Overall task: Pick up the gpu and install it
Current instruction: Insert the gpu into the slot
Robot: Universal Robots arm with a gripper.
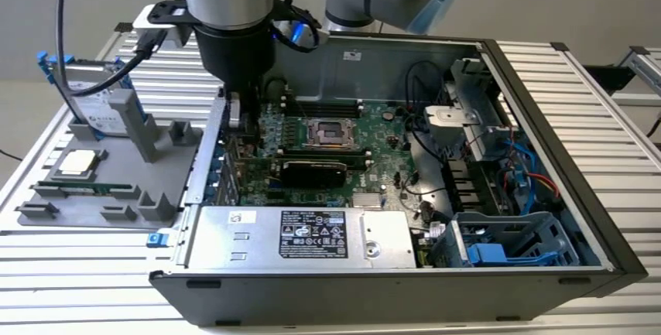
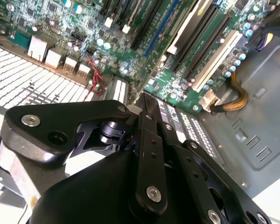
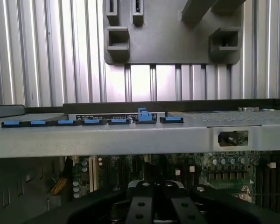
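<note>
Pincer (image 1: 240,118) inside computer case (image 1: 537,273) — fingers together, gpu (image 1: 322,171) seated on motherboard (image 1: 341,130)

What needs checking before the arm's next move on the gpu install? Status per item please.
1. gpu off the fixture tray and in the case: ok. It lies on the motherboard, between the CPU socket and the power supply.
2. gpu fully seated in its slot: cannot tell.
3. pincer apart from the gpu: ok. It hangs inside the case by the rear wall, on the exterior view's left of the card.
4. Loose black cables off the card: ok. They run on the exterior view's right of it.
5. Bracket locked by the blue slot clips: cannot tell.
</note>
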